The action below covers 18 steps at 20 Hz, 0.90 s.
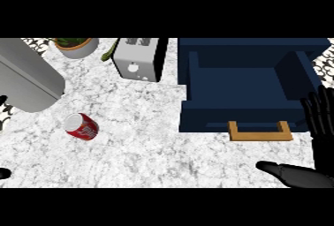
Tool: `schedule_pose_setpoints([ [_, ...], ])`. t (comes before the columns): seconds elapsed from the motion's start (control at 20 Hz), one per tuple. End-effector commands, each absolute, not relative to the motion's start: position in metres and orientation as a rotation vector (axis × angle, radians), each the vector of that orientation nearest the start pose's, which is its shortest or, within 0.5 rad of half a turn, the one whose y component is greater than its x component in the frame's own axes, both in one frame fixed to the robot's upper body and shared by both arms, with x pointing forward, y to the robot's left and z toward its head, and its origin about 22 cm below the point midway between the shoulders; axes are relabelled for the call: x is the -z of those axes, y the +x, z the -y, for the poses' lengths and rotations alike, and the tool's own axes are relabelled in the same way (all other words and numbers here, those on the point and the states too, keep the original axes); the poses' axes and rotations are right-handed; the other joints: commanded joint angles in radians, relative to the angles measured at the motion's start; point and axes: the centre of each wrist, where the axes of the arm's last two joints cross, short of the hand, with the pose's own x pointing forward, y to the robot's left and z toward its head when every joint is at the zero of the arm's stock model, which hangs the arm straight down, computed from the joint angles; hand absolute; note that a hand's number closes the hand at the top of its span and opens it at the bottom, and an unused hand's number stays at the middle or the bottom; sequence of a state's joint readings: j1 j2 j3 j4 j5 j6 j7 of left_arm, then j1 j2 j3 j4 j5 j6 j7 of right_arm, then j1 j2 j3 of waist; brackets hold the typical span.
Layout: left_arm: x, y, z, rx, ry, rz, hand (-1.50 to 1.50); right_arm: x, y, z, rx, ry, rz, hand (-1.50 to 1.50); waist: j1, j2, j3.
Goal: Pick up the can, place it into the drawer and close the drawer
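Observation:
A red can (82,126) with a silver top stands upright on the marble counter, left of centre. The dark blue drawer (244,86) stands open at the upper right, nothing inside it, with a wooden handle (259,131) on its front. My right hand (317,145) is at the right edge, fingers straight and pointing up beside the drawer's front corner, thumb out to the left. It holds nothing and is far from the can. A grey appliance fills the upper left; only black bits of my left hand show at the left edge.
A silver toaster (138,59) stands at the back centre, just left of the drawer. A potted plant (76,46) sits at the back left. Bare marble counter (163,154) stretches between the can and my right hand.

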<state>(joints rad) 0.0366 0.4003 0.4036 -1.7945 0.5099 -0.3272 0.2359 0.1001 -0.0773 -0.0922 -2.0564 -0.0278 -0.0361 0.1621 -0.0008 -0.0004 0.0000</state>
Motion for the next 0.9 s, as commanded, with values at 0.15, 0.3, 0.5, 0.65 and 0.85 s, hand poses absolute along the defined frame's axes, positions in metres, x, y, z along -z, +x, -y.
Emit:
schedule_pose_setpoints([
  [0.15, -0.087, 0.237, -0.364, 0.066, -0.047, 1.606, -1.50, -0.100, 0.191, 0.275, 0.061, -0.177, 1.800, -1.50, -0.005, 0.001, 0.000],
  [0.3, -0.066, 0.221, -0.364, 0.043, -0.018, 1.607, -1.50, -0.108, 0.195, 0.280, 0.104, -0.172, 1.831, -1.50, 0.000, 0.000, 0.000],
  [0.5, -0.035, 0.221, -0.361, 0.076, 0.014, 1.589, -1.50, -0.111, 0.189, 0.292, 0.068, -0.193, 1.839, -1.50, -0.001, 0.001, 0.000],
  [0.65, -0.016, 0.219, -0.358, 0.067, 0.029, 1.572, -1.50, -0.101, 0.185, 0.300, 0.070, -0.189, 1.828, -1.50, -0.002, 0.000, 0.000],
  [0.85, 0.005, 0.211, -0.349, 0.068, 0.047, 1.554, -1.50, -0.117, 0.180, 0.304, 0.053, -0.176, 1.828, -1.50, 0.000, 0.000, 0.000],
])
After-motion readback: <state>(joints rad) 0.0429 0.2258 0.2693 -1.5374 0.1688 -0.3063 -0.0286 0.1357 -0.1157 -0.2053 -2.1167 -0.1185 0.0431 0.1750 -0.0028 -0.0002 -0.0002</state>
